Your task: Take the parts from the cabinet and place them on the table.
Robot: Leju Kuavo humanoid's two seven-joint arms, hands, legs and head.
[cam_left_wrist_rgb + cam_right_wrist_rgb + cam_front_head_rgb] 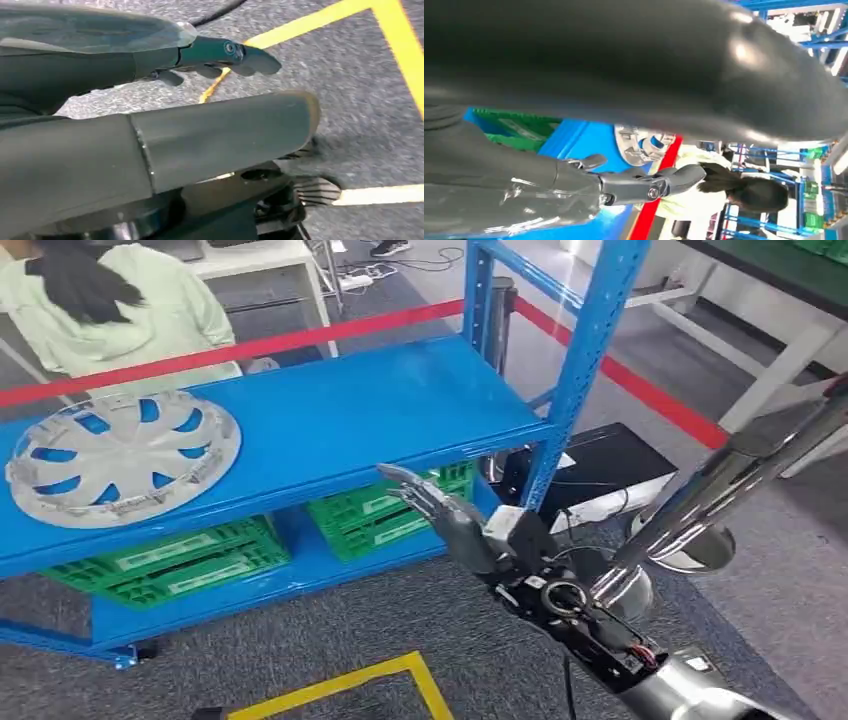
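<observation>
We are seeing one silver hubcap [122,457] lying on the blue rack [340,410]. We are counting four green crates [180,562] below, and one person [120,302] behind.

place: we are looking at a workshop or factory test area | signs: a blue steel rack [330,410] is standing on grey carpet [330,640], green plastic crates [180,560] are lying on its low shelf | red barrier belt [640,390] and yellow floor tape [350,680] are marking zones | white workbenches [760,350] are standing behind
</observation>
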